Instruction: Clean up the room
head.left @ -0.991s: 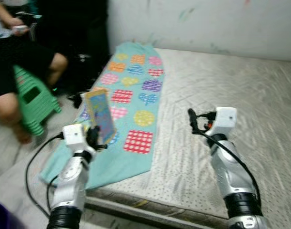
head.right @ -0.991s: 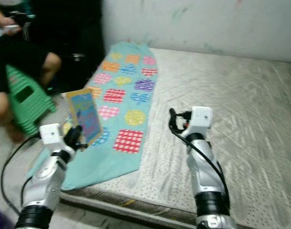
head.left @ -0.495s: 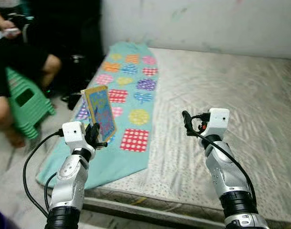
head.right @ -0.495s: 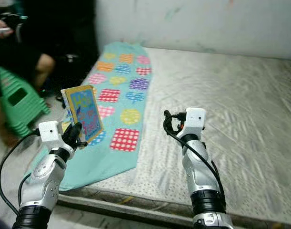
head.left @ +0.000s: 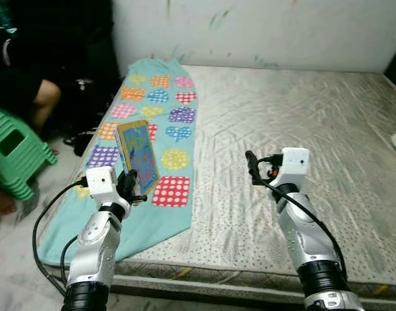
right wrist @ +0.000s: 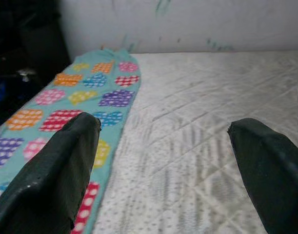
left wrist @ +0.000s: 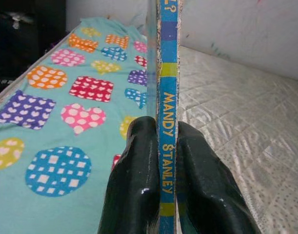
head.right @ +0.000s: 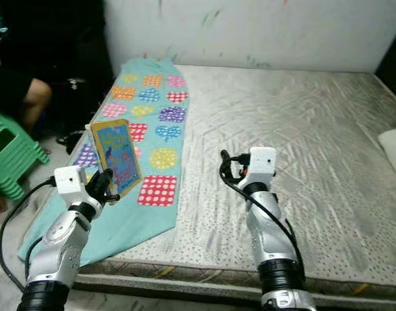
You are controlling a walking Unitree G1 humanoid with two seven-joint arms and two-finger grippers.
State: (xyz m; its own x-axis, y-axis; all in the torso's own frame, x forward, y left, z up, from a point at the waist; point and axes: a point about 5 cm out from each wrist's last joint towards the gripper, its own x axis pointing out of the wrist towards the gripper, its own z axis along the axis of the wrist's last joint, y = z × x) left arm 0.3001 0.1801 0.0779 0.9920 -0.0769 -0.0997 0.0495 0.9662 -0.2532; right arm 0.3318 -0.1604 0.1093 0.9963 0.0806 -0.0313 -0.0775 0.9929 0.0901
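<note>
My left gripper is shut on a thin blue picture book and holds it upright above the left edge of the bed. In the left wrist view the book's spine stands clamped between the two black fingers. My right gripper hovers open over the middle of the grey mattress, with nothing between its fingers. A teal cloth with coloured patches lies along the mattress's left side, under the book.
A person's bare knee and a green plastic stool are on the floor at the left. A white wall backs the bed. A pale object lies at the mattress's right edge.
The camera has turned right, so the bed sits more centrally and the person has slid toward the left edge. Both arms keep their poses, the book still gripped.
</note>
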